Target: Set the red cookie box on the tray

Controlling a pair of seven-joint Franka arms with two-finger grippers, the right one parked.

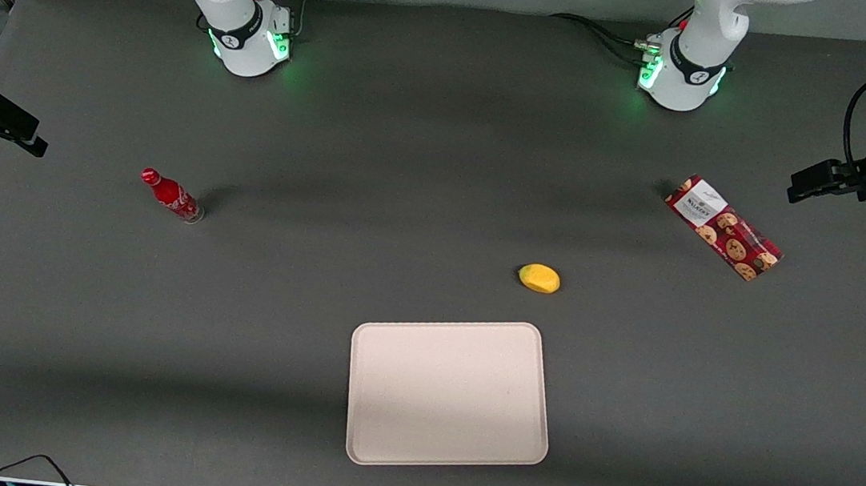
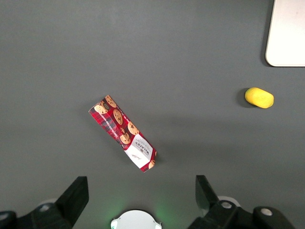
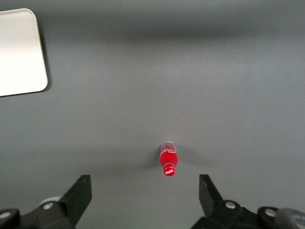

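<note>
Nearest the front camera lies the tray point(image 1: 449, 392), flat on the dark table point(image 1: 69, 334) with nothing in it at all; its whole pale floor inside the low rim is bare, and being so much larger than what is meant to go on it, it should accept the load at almost any angle. A step farther from the camera, near the tray's edge but not touching it, sits a small yellow fruit-like lump point(image 1: 539, 278) (a lemon or mango, hard to tell which), on its own on the cloth. Farther again, toward the working arm's end of the table, the box point(image 1: 723, 228) lies flat on a broad face, skewed to the table edges, its white label end pointing away from the camera and its cookie-printed length running back toward it; nothing touches it, and it is well apart from the tray. Lying flat like this, its narrow width is what a grasp from above would most likely span. The gripper point(image 2: 142, 191) hangs high over the table close to the box, empty, its two fingers spread wide with the box's label end showing just ahead of the gap, so I judge the reach is only starting. Toward the parked arm's end a small red bottle point(image 1: 171, 196) stands upright, apart from everything.
</note>
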